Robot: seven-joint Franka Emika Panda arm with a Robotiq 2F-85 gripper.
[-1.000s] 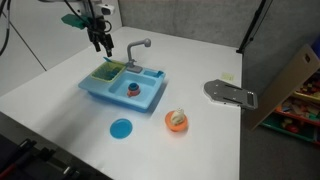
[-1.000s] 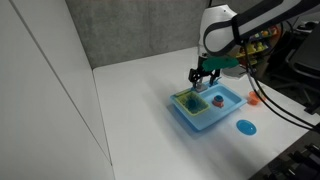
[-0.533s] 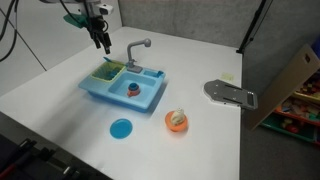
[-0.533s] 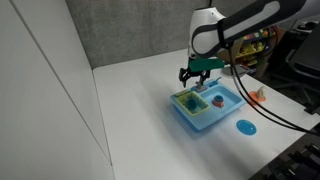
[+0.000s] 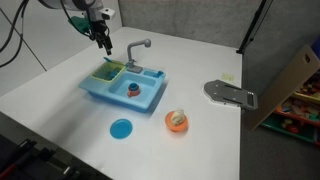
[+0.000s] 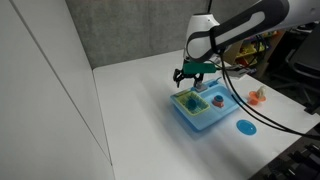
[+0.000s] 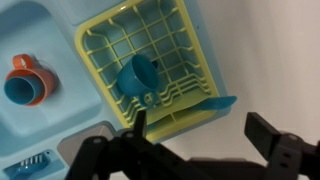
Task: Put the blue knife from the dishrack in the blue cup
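Note:
The green dishrack (image 7: 150,45) sits in one end of the blue toy sink (image 7: 40,25). The blue knife (image 7: 213,103) lies at the rack's edge, its blade poking out over the white table. A blue scoop-shaped piece (image 7: 137,75) also lies in the rack. The blue cup (image 7: 24,85) stands in the sink basin beside the rack. My gripper (image 7: 205,135) is open and empty, hovering above the rack's outer edge near the knife. Both exterior views show the gripper (image 5: 103,42) (image 6: 190,75) over the rack (image 5: 106,72) (image 6: 188,99), with the cup (image 5: 133,89) (image 6: 217,101) in the basin.
A grey faucet (image 5: 135,50) rises behind the sink (image 5: 125,95). A flat blue disc (image 5: 121,128) and an orange bowl (image 5: 177,121) lie on the white table in front. A grey flat object (image 5: 230,93) lies near the table's edge. A wall panel (image 6: 40,90) stands alongside.
The gripper has shifted a little sideways above the rack towards its outer end. It stays open and empty. The knife and cup have not moved.

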